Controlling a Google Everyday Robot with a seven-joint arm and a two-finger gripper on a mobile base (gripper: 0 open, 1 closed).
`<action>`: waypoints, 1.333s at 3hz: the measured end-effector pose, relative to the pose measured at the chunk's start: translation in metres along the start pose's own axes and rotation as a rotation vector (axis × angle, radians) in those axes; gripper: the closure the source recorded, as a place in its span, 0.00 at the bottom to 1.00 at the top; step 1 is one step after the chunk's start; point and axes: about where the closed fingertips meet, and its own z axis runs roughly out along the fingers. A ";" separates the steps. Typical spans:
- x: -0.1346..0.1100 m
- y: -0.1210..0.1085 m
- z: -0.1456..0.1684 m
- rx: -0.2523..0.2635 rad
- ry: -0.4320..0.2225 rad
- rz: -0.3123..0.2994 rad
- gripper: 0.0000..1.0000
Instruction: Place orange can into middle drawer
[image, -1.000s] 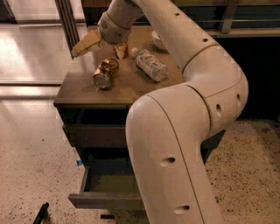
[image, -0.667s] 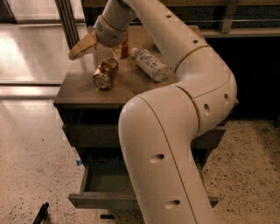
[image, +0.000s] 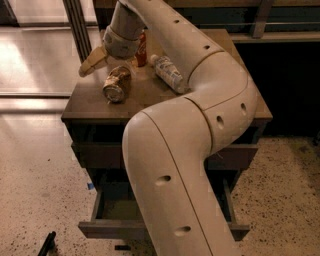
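My arm (image: 190, 150) blocks most of the dark wood cabinet (image: 85, 107). The middle drawer (image: 110, 229) hangs open low down, olive floor showing. On top are a clear plastic bottle (image: 169, 73) and a red cola can (image: 141, 44). The gripper (image: 102, 60) is just above the orange can (image: 116, 85), which is dented and on its side. It's wide open, not gripping the can.

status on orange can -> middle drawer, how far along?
Done: the middle drawer stands pulled open. In hand: the gripper is down right over the orange can, which lies on its side on the cabinet top, not lifted. Left: grasp the can, carry it down, release it in the drawer.
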 end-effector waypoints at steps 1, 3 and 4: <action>-0.001 -0.001 0.002 0.003 -0.001 0.001 0.00; 0.007 -0.018 0.022 0.017 0.032 0.066 0.00; 0.007 -0.018 0.021 0.017 0.032 0.066 0.00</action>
